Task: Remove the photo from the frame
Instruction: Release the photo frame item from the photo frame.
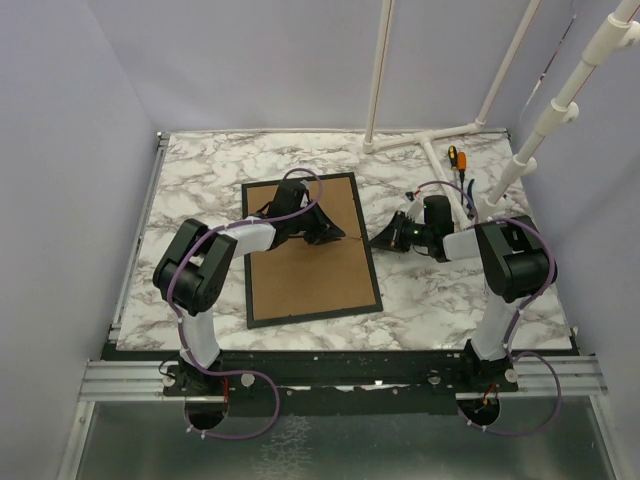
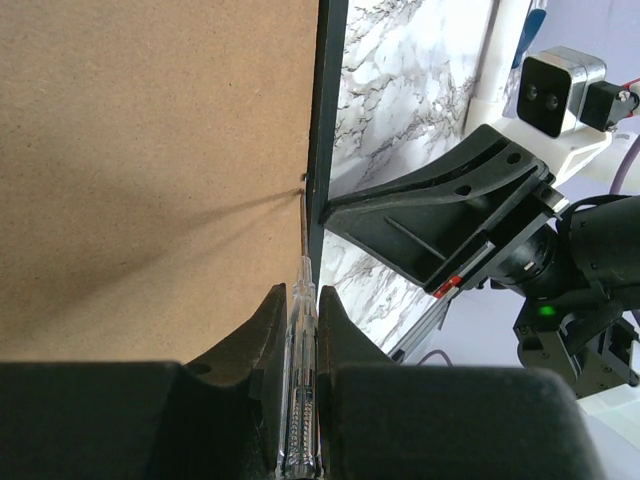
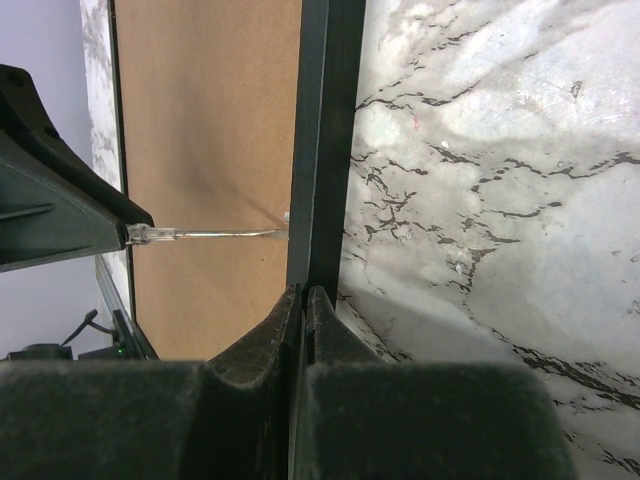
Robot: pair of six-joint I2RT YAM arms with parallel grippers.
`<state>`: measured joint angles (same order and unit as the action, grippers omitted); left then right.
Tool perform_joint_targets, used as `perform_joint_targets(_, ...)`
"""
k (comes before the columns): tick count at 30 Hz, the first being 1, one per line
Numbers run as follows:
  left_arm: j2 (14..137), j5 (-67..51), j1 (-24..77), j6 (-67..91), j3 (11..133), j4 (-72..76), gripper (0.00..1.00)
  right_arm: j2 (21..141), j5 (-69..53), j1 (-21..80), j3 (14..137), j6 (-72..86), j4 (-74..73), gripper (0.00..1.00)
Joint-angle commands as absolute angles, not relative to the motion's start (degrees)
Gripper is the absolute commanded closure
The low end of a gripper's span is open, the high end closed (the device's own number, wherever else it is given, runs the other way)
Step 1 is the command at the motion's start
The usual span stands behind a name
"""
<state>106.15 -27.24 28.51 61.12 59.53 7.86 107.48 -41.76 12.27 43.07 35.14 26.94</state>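
Left gripper (image 2: 302,305) is clamped on a clear-handled screwdriver (image 2: 300,400), whose tip is aimed toward 3 o'clock at the inner right edge of the frame (image 1: 320,285). The frame is laid back-up, long axis 12 to 6, and the photo is hidden beneath. The right gripper (image 3: 305,300), fingers together, is set against the outer border opposite.

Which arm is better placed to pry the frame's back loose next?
Left. The left gripper holds the screwdriver, tip at the inner edge of the frame; the right gripper is shut and empty.
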Motion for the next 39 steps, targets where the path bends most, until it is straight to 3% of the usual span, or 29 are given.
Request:
perform_joint_targets(1,107.2,-27.2,28.3,62.4,58.3,9.5,1.0,108.8,-43.3,12.7,44.2,35.1,26.5,0.95)
perform_joint_targets(29,111.5,-35.5,21.7,70.6,48.4,27.4,1.0,110.9,-47.3,12.7,41.8,39.0,35.3,0.97)
perform_joint_targets(34,111.9,-36.1,21.3,70.6,48.5,28.1,1.0,111.1,-47.6,12.7,41.7,39.0,36.1,0.86)
perform_joint_targets(39,112.6,-36.4,21.3,71.0,49.1,28.4,1.0,112.3,-48.0,12.7,42.2,39.0,35.7,0.84)
